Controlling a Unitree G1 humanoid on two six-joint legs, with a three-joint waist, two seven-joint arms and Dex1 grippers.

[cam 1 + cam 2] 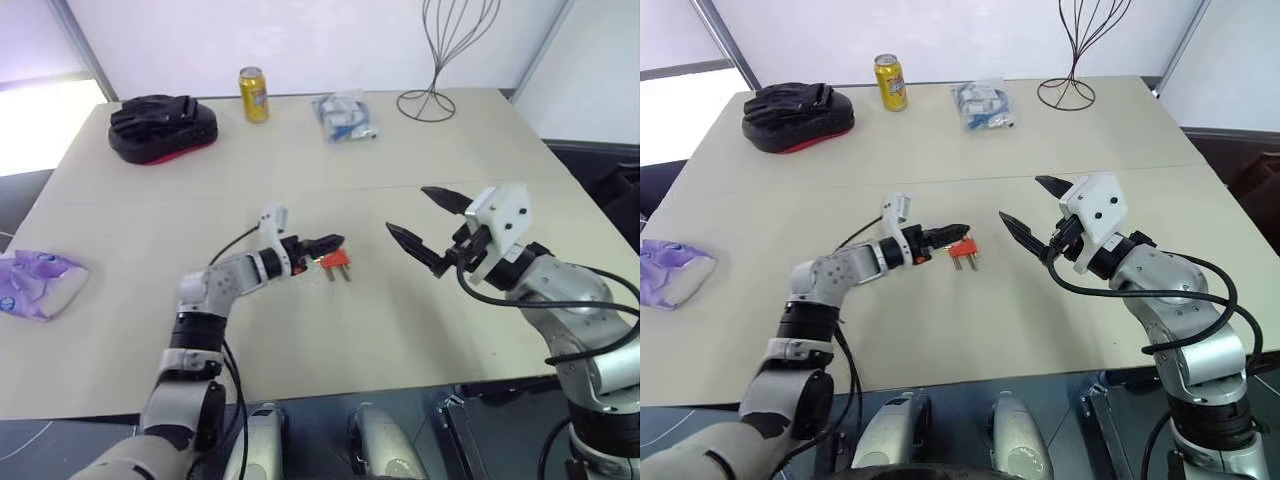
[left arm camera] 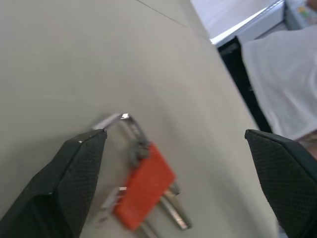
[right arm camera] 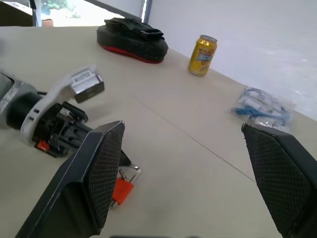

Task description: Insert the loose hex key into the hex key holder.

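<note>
Big tan table [image 1: 420, 330], white wall behind. Can [image 1: 253, 94], black pad [image 1: 160, 127], plastic bag [image 1: 344, 116] far back, well away.

Red holder [image 1: 335, 260] flat on table near middle, prongs toward robot. In left wrist view, thin key [image 2: 130, 130] lies touching holder's [image 2: 146, 183] end; can't tell if seated.

Left claw [image 1: 325, 247] wide open, holds nothing, tips just beside holder. Right claw [image 1: 425, 225] wide open, empty, up in air, well apart.

Left arm nearer. Holder lies just ahead of left claw, long axis sideways.
</note>
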